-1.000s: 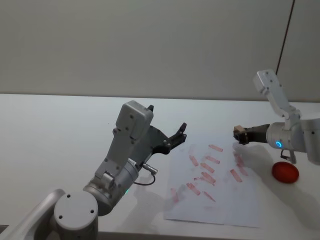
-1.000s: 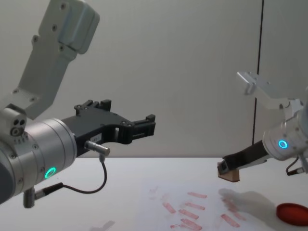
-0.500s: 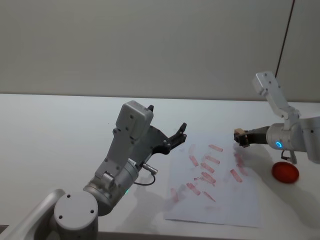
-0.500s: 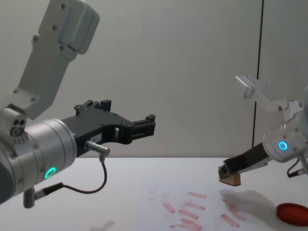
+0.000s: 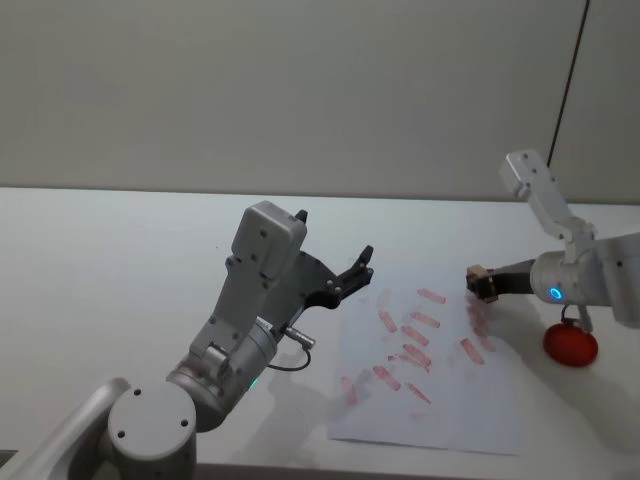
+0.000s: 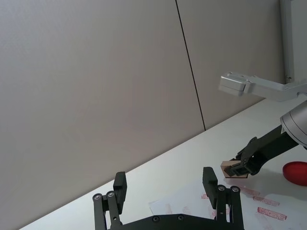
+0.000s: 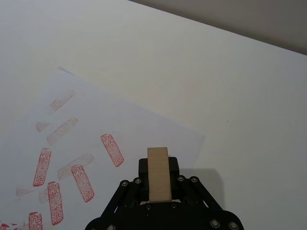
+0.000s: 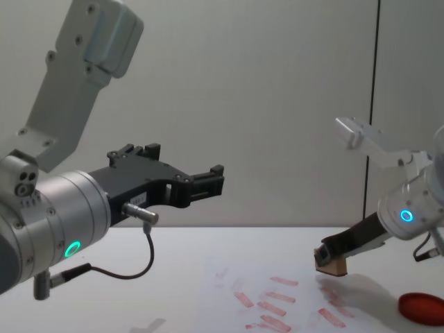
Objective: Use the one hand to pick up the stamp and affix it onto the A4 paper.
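My right gripper (image 5: 484, 282) is shut on the tan wooden stamp (image 5: 477, 272), holding it a little above the far right part of the A4 paper (image 5: 440, 400). The white sheet carries several red-pink prints. In the chest view the stamp (image 8: 331, 265) hangs just above the paper (image 8: 229, 277), with the right gripper (image 8: 326, 254) slanting down to it. The right wrist view looks along the stamp (image 7: 159, 174) to the paper (image 7: 139, 124) below. My left gripper (image 5: 360, 266) is open and raised at the paper's left side; in the chest view the left gripper (image 8: 205, 184) shows large.
A flat red round ink pad (image 5: 570, 344) lies on the white table (image 5: 110, 250) right of the paper, nearer to me than my right wrist. It also appears as the ink pad (image 8: 421, 307) low in the chest view. A grey wall stands behind the table.
My right gripper has lowered the stamp toward the paper and tilted further down. The left arm has not moved.
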